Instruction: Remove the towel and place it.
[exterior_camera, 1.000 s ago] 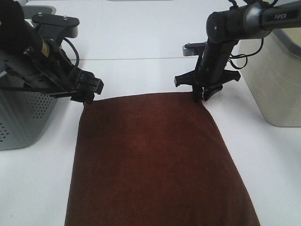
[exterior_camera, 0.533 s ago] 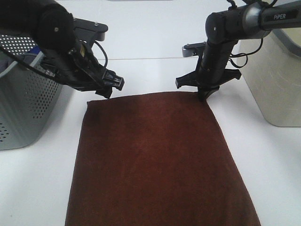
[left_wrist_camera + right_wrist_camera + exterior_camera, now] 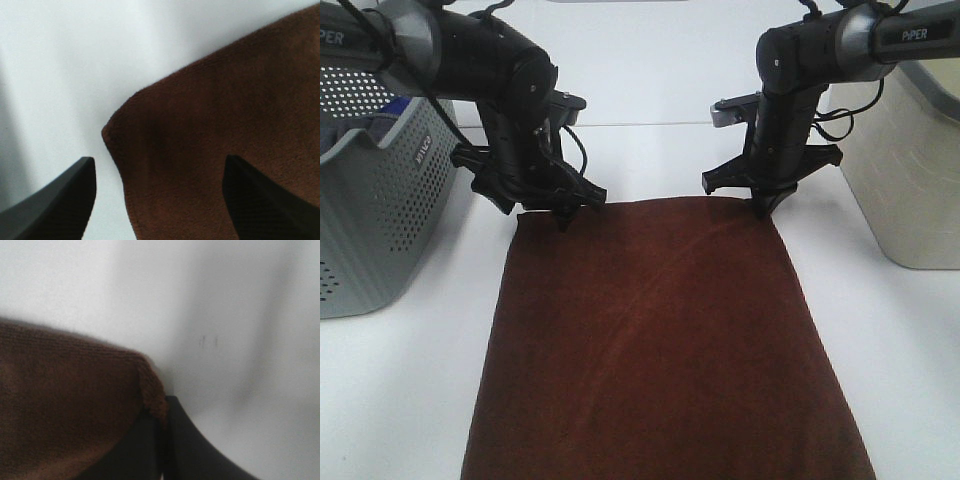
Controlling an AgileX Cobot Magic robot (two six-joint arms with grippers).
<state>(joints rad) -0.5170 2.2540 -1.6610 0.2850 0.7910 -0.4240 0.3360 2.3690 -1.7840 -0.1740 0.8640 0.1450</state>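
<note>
On the white table point(image 3: 620, 150), the towel point(image 3: 650, 340) was laid flat. Its far right corner had just been pinched by the right gripper point(image 3: 763, 207), fingers closed on it. The left gripper point(image 3: 563, 213) had been swung over the far left corner, fingers spread wide, nothing held. Lift judged close.

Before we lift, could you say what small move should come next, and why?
Probably close the left end effector on the towel corner: its open jaws straddle it, while the right end effector is shut on the other corner.
</note>
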